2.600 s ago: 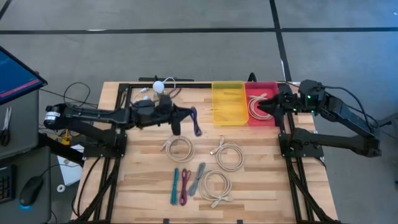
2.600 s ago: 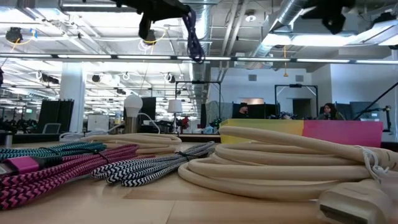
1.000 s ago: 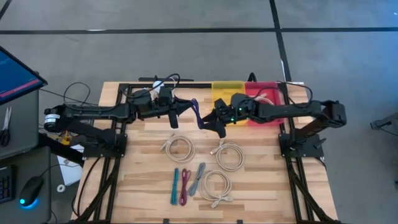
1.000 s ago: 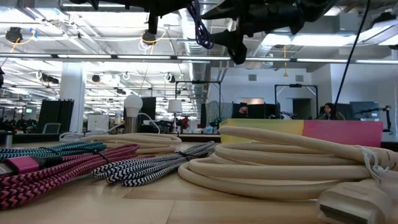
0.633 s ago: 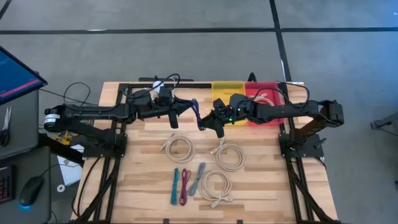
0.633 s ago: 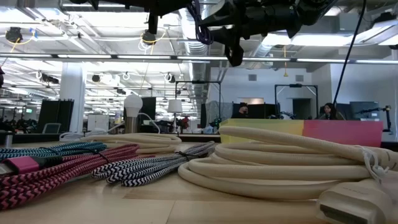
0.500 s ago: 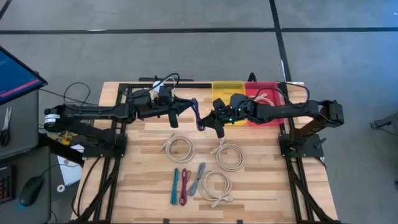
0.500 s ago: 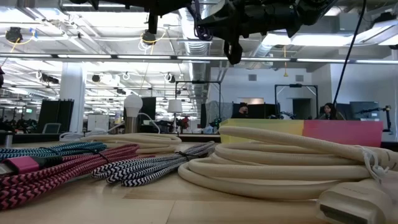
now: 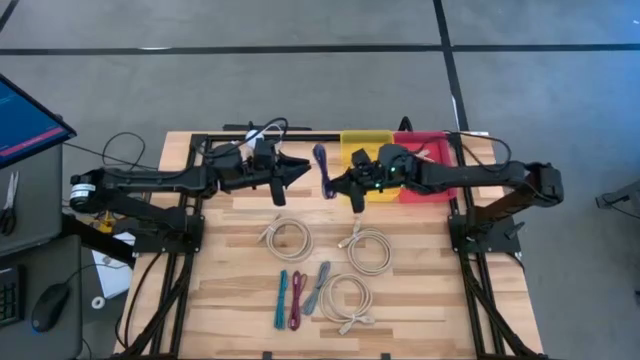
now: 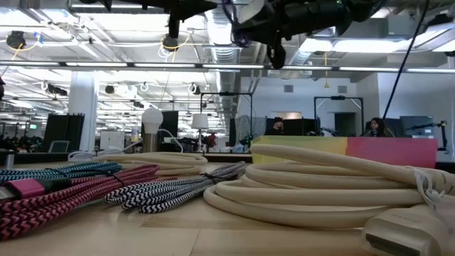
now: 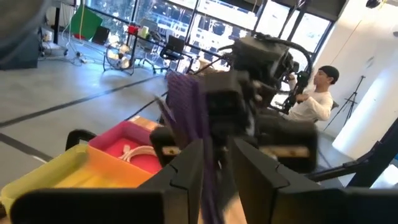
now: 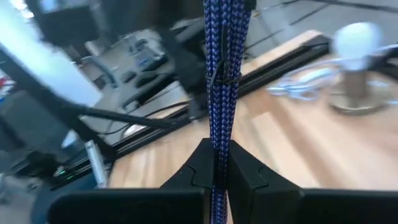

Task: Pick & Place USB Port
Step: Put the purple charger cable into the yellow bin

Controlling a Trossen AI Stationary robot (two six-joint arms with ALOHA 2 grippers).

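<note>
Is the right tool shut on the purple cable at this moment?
Shut on it. The right wrist view shows the right tool with both fingers pinching the purple cable.

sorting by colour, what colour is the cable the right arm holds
Blue-purple braided cable, clearest in the right wrist view.

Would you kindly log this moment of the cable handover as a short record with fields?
held item: purple braided cable, bundled, in the air
right gripper: shut on the cable
left gripper: open, beside the cable, not gripping it
bins: yellow bin, pink bin at the table's far edge
on table: three cream cable coils, three braided cables
</note>
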